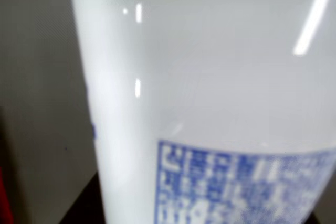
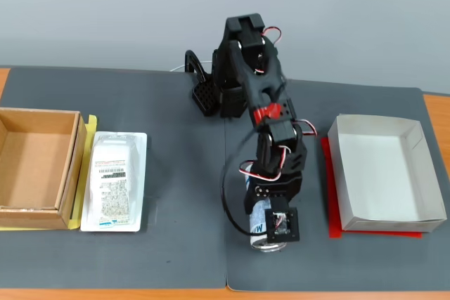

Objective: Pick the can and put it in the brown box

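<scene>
The can point(image 1: 210, 103) fills the wrist view, white with a block of blue print low down, very close and blurred. In the fixed view the can point(image 2: 259, 228) lies at the front of the dark mat, its silver end toward the front edge. My gripper point(image 2: 271, 233) sits over it from above with the jaws closed around its body; the fingers themselves are hidden by the wrist. The brown box point(image 2: 69, 166) stands open and empty at the far left of the table, well away from the gripper.
A flat white blister pack with a barcode label point(image 2: 114, 180) lies beside the brown box. A white paper tray point(image 2: 422, 223) on red paper stands to the right of the gripper. The arm's base point(image 2: 232, 89) is at the back centre.
</scene>
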### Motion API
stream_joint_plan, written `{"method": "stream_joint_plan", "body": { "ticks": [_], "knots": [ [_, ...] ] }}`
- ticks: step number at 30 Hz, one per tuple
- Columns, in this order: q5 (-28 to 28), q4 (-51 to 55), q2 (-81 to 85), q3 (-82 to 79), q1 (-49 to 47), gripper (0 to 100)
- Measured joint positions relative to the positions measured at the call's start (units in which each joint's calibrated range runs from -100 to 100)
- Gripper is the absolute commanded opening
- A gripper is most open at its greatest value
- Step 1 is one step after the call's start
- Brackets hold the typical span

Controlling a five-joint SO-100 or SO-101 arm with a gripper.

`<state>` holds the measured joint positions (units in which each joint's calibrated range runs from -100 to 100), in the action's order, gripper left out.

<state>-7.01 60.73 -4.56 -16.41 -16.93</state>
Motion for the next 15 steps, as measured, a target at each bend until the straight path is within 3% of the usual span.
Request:
{"method": "stream_joint_plan", "body": {
  "ticks": [10,15],
  "knots": [
    [17.2,0.4,16.8,0.0,10.9,8],
    [24.8,5.8,20.9,3.9,18.2,8]
  ]
}}
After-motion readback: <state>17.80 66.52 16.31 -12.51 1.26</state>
